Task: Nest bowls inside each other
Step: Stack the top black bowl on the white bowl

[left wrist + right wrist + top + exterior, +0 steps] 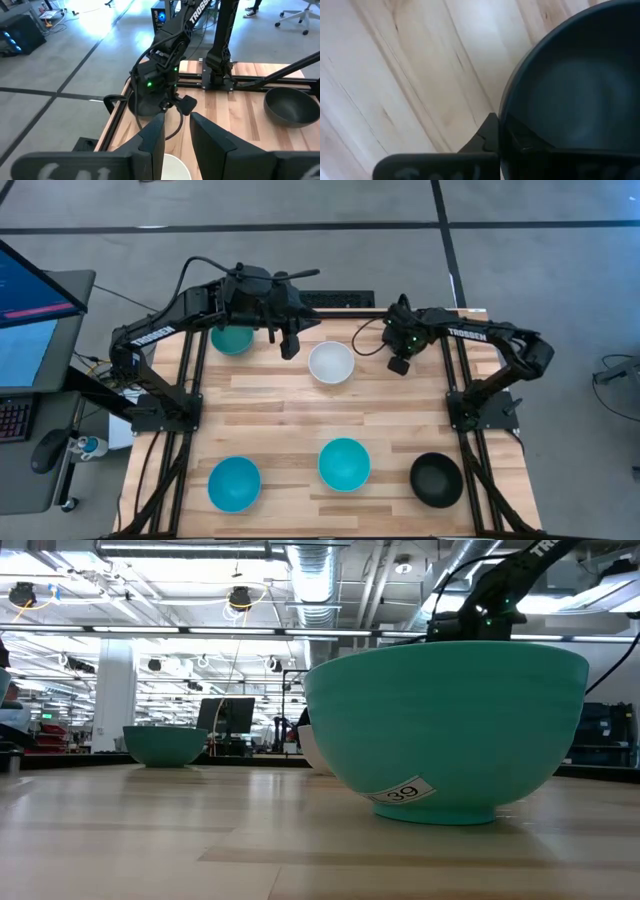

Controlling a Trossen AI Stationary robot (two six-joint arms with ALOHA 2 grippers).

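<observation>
My left gripper (291,346): at the table's far edge, held high above the tabletop; fingers (152,135) parted a little, nothing between them.
My right gripper (399,364): far edge too, other side of the white bowl. Wrist view shows a finger (487,135) at the rim of a black round plastic bowl (570,85), so I judge it's clamped on that rim w/ the bowl tilted; the bowl barely shows from above.
Dark teal-green bowl (231,338): far left, partly under my left arm.
Turquoise-blue bowl, near left (234,483): alone, empty.
Turquoise-blue bowl, near centre (344,463): alone, empty; carries a "39" sticker (402,792).
2nd black bowl (436,479): near right, alone.
Done: no stack visible anywhere; every bowl I can see sits single.
Left: basically all of it, i.e. pick one base & drop the rest in.
Likely next: the black bowl in my right grip goes into another, prob. the white one, being nearest.
</observation>
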